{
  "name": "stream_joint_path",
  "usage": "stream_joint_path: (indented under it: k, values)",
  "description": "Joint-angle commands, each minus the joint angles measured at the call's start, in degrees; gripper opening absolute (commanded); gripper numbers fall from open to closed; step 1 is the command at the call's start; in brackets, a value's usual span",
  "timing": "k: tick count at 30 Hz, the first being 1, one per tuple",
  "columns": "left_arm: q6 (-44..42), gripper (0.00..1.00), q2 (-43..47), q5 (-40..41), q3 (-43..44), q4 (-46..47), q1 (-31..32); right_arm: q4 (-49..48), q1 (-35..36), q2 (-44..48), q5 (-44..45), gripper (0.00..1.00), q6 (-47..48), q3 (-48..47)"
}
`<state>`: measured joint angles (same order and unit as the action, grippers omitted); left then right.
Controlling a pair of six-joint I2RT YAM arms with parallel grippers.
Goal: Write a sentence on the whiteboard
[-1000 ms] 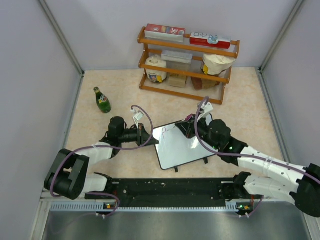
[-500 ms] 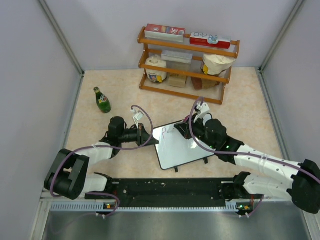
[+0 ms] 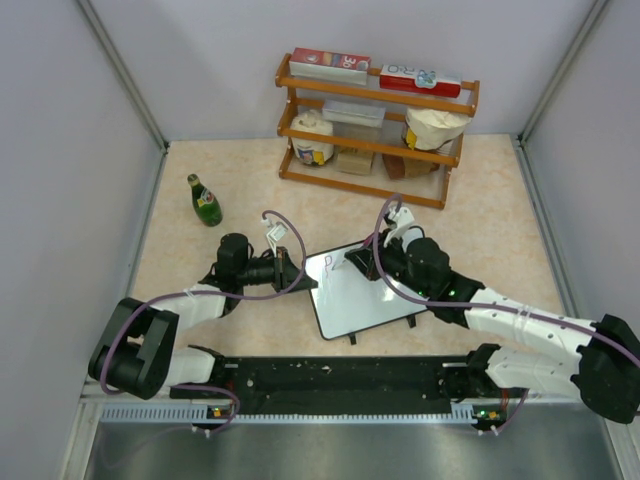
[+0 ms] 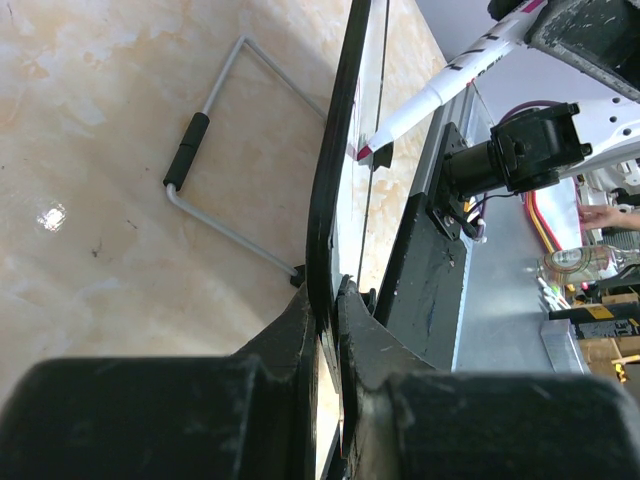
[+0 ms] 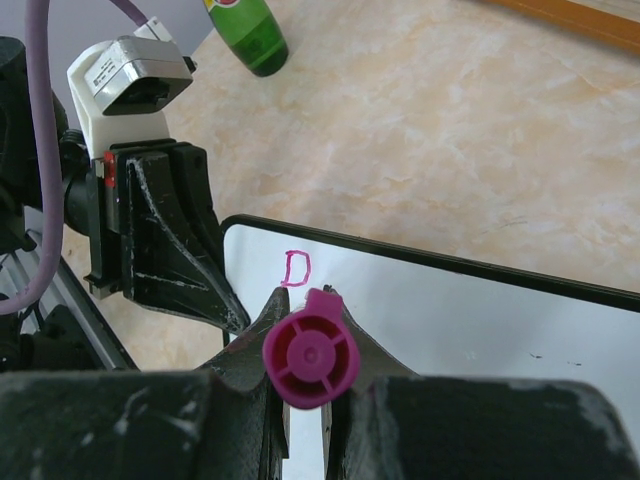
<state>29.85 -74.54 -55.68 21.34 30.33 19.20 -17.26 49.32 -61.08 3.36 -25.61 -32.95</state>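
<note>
The whiteboard (image 3: 352, 300) stands tilted on the table between the arms; in the left wrist view it is edge-on (image 4: 336, 170). My left gripper (image 3: 303, 275) (image 4: 328, 305) is shut on the board's black left frame. My right gripper (image 3: 362, 262) (image 5: 305, 300) is shut on a white marker (image 4: 440, 92) with a purple end (image 5: 310, 362). The marker's tip (image 4: 364, 151) rests against the board near its upper left corner. Of the sentence, a single purple-pink letter like a P (image 5: 297, 268) shows there. The rest of the board (image 5: 490, 320) is bare white.
A wooden rack (image 3: 378, 150) with boxes, a jar and bags stands at the back. A green bottle (image 3: 205, 200) (image 5: 248, 30) stands at the back left. The board's wire stand (image 4: 215, 150) rests on the table behind it. A black rail (image 3: 340, 380) runs along the near edge.
My right gripper has moved a little down with the marker. The left gripper and the board have stayed put.
</note>
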Motion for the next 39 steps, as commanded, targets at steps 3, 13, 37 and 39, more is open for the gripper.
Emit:
stream_joint_path:
  k: [3, 13, 37, 39]
  values:
    - [-4.97, 0.0, -1.04, 3.03, 0.19, -1.06, 0.31, 0.38, -0.37, -0.45, -0.81, 0.0, 0.64, 0.25]
    - [-4.97, 0.0, -0.95, 3.21, 0.02, -0.88, 0.31, 1.61, -0.45, 1.05, -0.63, 0.0, 0.21, 1.84]
    - [-4.97, 0.0, -0.78, 3.21, 0.1, -1.15, 0.31, -0.84, -0.45, 3.34, 5.43, 0.0, -1.02, 1.31]
    - [-5.06, 0.0, -0.78, 3.3, 0.02, -1.15, 0.31, -1.02, -0.37, 2.98, 5.43, 0.0, -0.94, 0.87]
